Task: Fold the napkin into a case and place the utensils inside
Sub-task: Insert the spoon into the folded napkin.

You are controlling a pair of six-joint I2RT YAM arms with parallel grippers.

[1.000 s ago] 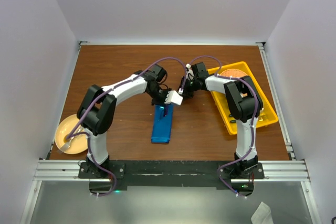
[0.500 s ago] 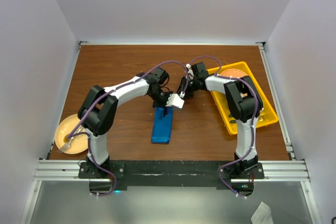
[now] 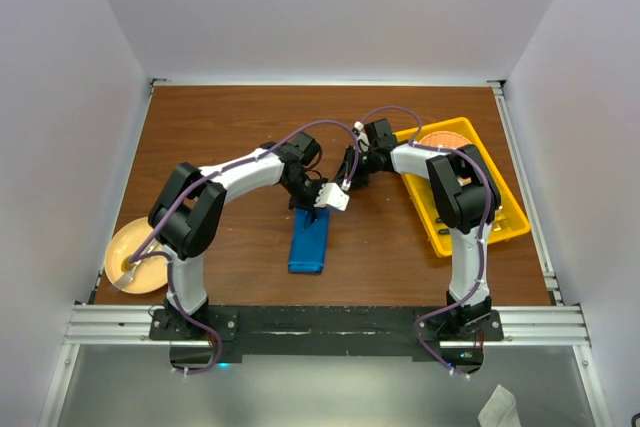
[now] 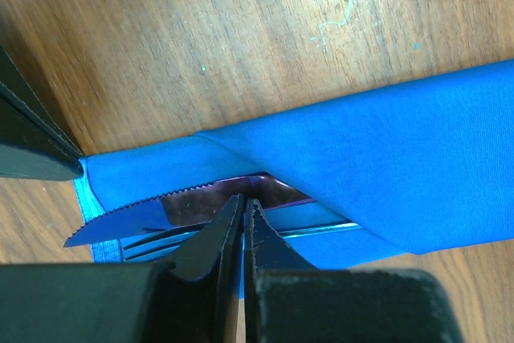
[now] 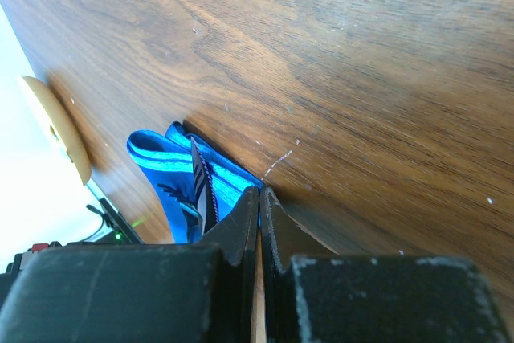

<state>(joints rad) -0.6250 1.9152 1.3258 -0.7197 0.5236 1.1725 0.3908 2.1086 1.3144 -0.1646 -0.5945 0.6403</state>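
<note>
Brown wooden bench bears a yellow tray and a yellow plate at its sides, the blue case mid-bench with utensils poking out — the left hand, nearly pressed together, has edged closer over them — the right hand, pressed together, sits beside.

A brown wooden bench fills the scene. A yellow tray lies at its right, an orange plate in the tray's far end. A pale yellow plate sits at the near left corner. A pale thread lies on the wood.
</note>
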